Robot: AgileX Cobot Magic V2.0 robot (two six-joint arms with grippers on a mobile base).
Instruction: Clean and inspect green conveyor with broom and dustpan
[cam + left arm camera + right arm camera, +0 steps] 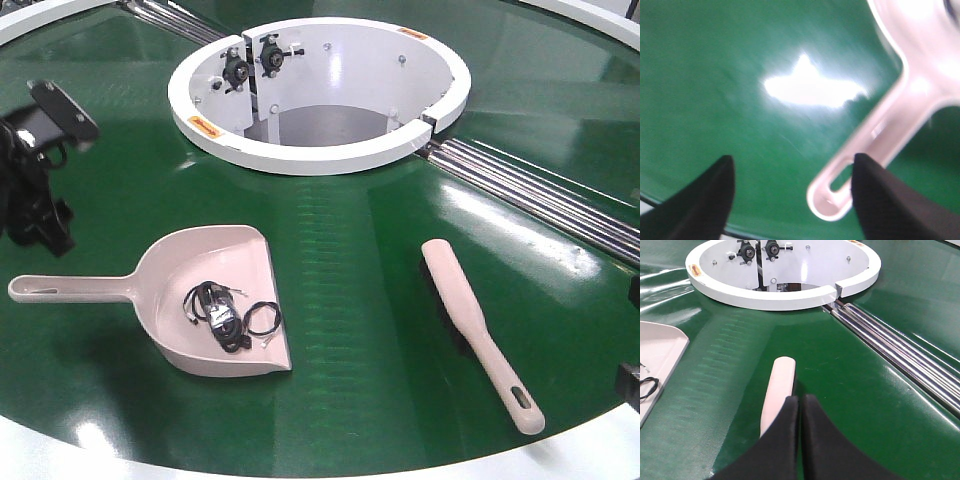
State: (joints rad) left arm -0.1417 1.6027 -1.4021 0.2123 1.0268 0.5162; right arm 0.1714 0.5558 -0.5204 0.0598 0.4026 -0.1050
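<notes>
The beige-pink dustpan [170,268] lies on the green conveyor [360,340], left of centre, with its handle pointing left. A tangle of black wires [225,315] sits in the pan. The broom [470,320] lies to the right, handle toward the near rim. My left gripper [793,159] is open well above the belt, and the slotted end of the dustpan handle [840,187] lies beside its right finger; this view is blurred. My right gripper [800,397] is shut with nothing in it, held up to the right of the broom [780,382], whose handle it hides.
The white centre hub [320,150] rises at the back middle. Steel roller strips [540,195] run from it to the right. The white outer rim [400,465] borders the near edge. My left arm [35,200] stands dark at the far left.
</notes>
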